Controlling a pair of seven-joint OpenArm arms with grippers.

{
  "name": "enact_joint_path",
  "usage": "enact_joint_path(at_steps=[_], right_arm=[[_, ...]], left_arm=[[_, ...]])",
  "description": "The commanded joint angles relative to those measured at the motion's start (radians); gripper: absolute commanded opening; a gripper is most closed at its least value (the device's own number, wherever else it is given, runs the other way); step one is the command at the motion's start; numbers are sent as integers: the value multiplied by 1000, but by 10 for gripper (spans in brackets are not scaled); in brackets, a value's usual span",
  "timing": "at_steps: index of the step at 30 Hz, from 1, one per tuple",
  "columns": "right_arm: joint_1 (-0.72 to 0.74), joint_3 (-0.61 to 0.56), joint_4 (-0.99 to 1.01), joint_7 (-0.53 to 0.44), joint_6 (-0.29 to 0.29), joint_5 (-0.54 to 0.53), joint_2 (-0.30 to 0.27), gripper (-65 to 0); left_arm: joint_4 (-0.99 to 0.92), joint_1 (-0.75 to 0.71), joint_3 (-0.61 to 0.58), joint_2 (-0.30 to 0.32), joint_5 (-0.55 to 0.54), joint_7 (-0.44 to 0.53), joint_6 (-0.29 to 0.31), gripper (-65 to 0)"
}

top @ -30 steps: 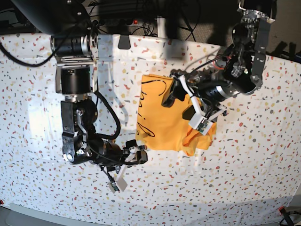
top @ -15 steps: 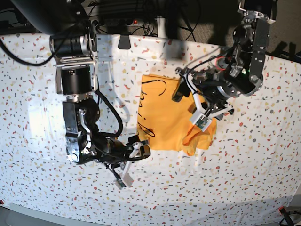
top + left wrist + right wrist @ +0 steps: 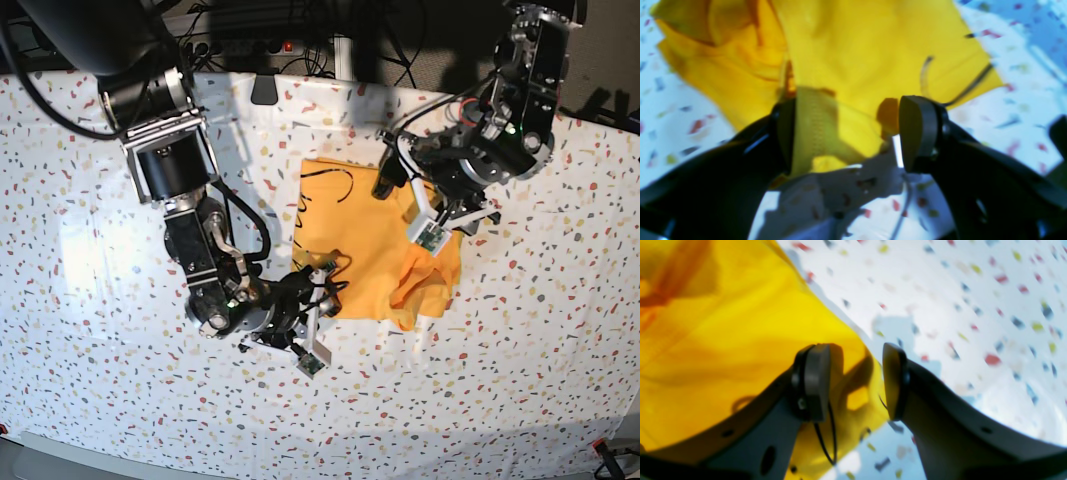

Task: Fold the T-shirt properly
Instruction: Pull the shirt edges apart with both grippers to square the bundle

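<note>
The T-shirt [image 3: 365, 250] lies mid-table, partly folded; both claws gape empty – left [image 3: 846, 133] over its far edge, right [image 3: 855, 381] astride a corner – closing shallow could drag one layer, skewing the fold

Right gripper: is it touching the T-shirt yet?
Cannot tell. In the right wrist view the right gripper stands open at the T-shirt corner; contact isn't plain.
</note>
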State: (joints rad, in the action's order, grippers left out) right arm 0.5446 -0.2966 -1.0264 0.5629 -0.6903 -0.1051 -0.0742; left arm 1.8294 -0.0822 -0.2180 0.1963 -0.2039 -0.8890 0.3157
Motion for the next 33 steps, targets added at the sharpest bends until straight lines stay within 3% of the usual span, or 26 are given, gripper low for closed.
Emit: enact_joint_path(at_steps=[1,6,10,12,22,33], right_arm=[[34,2,-6,-39,-8,3,11,-390],[34,2,76,-77,-8,89,29,-390],[31,2,124,20,-8,93,21,-390],[28,2,123,70,-8,28,2,-390],[23,2,93,290,-8,-235,-86,-390],[-209,2,-211,374,-8,-362,-197,-390]], left_arm=[[15,13,2,1,24,33,-19,-233],[15,13,2,1,82,77,-95,-233],[-3,17,2,2,170,130,-100,-233],[-42,31,2,1,216,153,-112,-233],[-324,123,2,2,215,150,-133,-233],[-323,227,2,7,230,108,-129,-233]])
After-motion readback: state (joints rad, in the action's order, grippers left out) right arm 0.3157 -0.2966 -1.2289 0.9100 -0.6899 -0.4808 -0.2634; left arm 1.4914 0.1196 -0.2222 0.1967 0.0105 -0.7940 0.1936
